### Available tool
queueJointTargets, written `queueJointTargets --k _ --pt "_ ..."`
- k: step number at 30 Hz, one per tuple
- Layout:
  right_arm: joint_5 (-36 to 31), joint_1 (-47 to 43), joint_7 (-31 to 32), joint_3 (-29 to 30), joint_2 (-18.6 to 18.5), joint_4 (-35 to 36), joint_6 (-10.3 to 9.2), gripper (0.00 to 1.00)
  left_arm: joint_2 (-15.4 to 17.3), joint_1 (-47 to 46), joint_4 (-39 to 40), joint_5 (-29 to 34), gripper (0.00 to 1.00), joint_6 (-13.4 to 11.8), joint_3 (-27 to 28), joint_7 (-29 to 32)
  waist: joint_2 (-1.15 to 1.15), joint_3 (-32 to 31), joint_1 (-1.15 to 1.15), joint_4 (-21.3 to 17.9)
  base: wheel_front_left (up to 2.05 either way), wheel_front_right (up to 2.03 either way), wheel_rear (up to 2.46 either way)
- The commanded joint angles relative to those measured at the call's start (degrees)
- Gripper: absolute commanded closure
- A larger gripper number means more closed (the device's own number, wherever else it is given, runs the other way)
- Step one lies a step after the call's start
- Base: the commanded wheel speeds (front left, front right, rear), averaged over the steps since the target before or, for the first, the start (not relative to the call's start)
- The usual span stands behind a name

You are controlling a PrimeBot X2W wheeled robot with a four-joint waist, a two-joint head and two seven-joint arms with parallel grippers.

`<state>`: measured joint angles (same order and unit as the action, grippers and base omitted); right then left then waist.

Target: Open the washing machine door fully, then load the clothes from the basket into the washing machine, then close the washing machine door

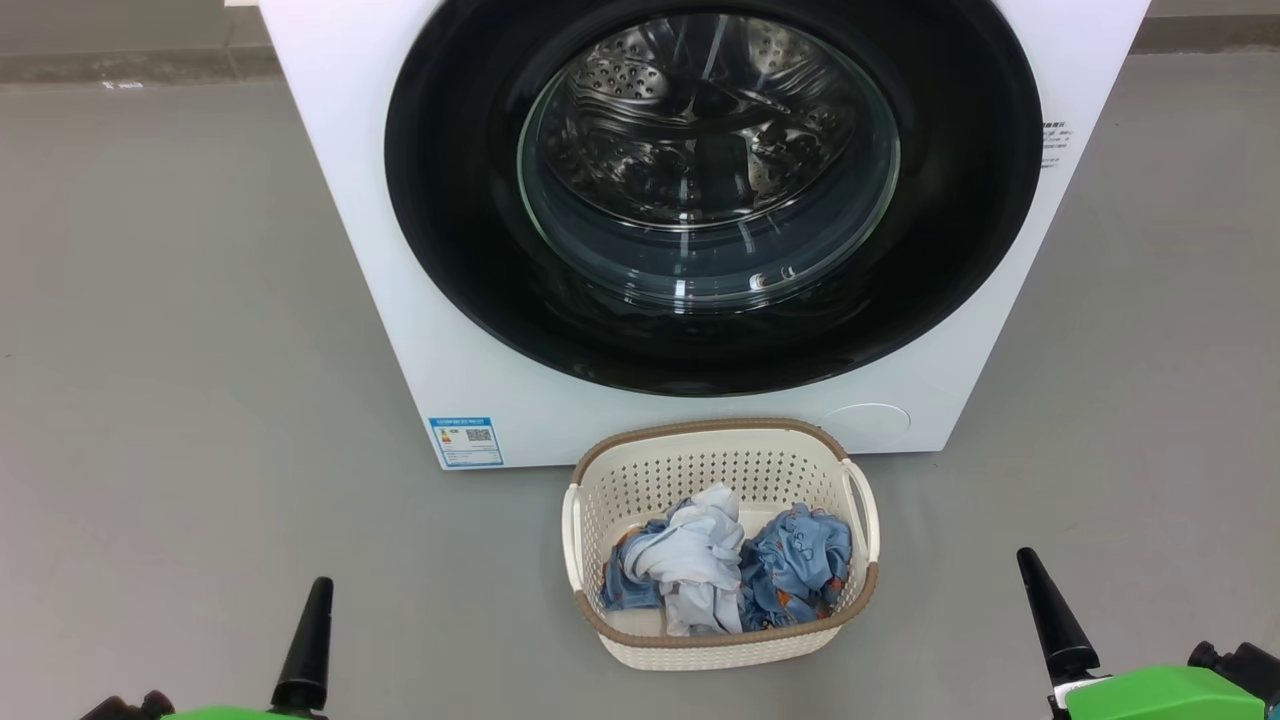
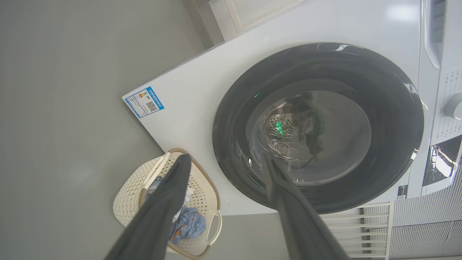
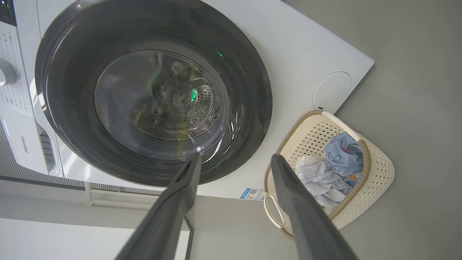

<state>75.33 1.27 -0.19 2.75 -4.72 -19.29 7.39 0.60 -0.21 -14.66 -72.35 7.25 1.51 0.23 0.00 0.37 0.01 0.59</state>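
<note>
The washing machine (image 1: pixel 340 180) stands straight ahead, and its door (image 1: pixel 450 220), black rim around a glass bowl, sits flush against the front. On the floor just before it is the basket (image 1: pixel 720 640). Inside lie the clothes, a pale white-blue piece (image 1: pixel 700 565) and a blue printed piece (image 1: pixel 800 560). My left gripper (image 2: pixel 227 159) is open and empty, back from the machine and left of the basket, one finger (image 1: pixel 305 640) showing low left. At the lower right, my right gripper (image 3: pixel 236 157) is open and empty too, with a finger (image 1: pixel 1055 615) right of the basket.
Grey floor (image 1: pixel 180 350) spreads wide on both sides of the machine and basket. A blue label (image 1: pixel 465 441) and a round cap (image 1: pixel 866 425) sit low on the machine's front. The control panel with a dial (image 2: pixel 453 106) is above the door.
</note>
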Motion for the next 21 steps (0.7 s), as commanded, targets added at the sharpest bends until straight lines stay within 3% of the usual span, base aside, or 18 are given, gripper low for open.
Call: queueJointTargets --k 1,21 --pt "-2.59 2.57 -0.81 -0.89 -1.16 1.35 0.03 0.00 1.11 -1.38 2.03 2.83 0.00 0.11 0.38 -1.01 0.00 -0.02 0.00 0.03 0.00 0.00 0.00" --pt "-16.57 3.11 -4.00 -2.49 -2.67 0.42 0.05 0.00 1.41 -0.79 3.24 20.06 0.00 0.14 -1.24 -4.24 0.00 -0.10 0.00 0.21 0.00 0.00 0.00"
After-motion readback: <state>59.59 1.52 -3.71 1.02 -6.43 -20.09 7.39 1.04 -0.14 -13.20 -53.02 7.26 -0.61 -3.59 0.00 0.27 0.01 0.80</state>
